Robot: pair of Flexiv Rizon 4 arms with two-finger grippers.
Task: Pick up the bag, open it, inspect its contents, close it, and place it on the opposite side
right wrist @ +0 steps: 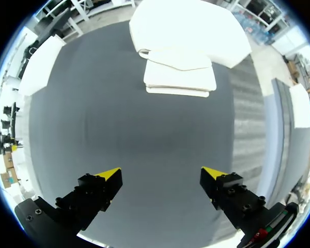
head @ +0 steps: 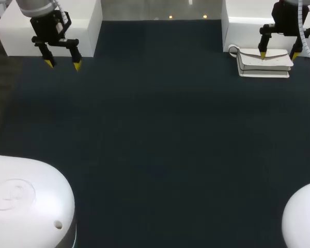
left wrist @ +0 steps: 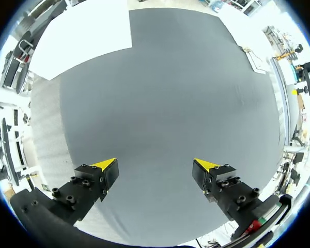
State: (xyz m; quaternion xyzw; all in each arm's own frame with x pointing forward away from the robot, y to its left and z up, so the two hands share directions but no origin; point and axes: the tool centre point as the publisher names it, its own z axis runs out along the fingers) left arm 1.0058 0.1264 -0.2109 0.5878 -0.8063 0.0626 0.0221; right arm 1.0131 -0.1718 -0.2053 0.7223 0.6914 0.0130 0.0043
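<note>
Dark, matte table cover point(head: 155, 134) across almost the whole head view, flat and evenly lit, without hard shadows. At the far left corner, a white block point(head: 88, 31) with square edges, set on the cover. At the far right corner, a second white block point(head: 245, 23) of the same plain kind. Between the two, along the far edge, a pale glossy strip point(head: 144, 9) with a few small bright spots point(head: 170, 17), perhaps lamps mirrored in it. Down the left side of the cover, a lighter ribbed band point(left wrist: 44, 139), plainest from the left wrist view. A like band beside the right edge, in the right wrist view.
</note>
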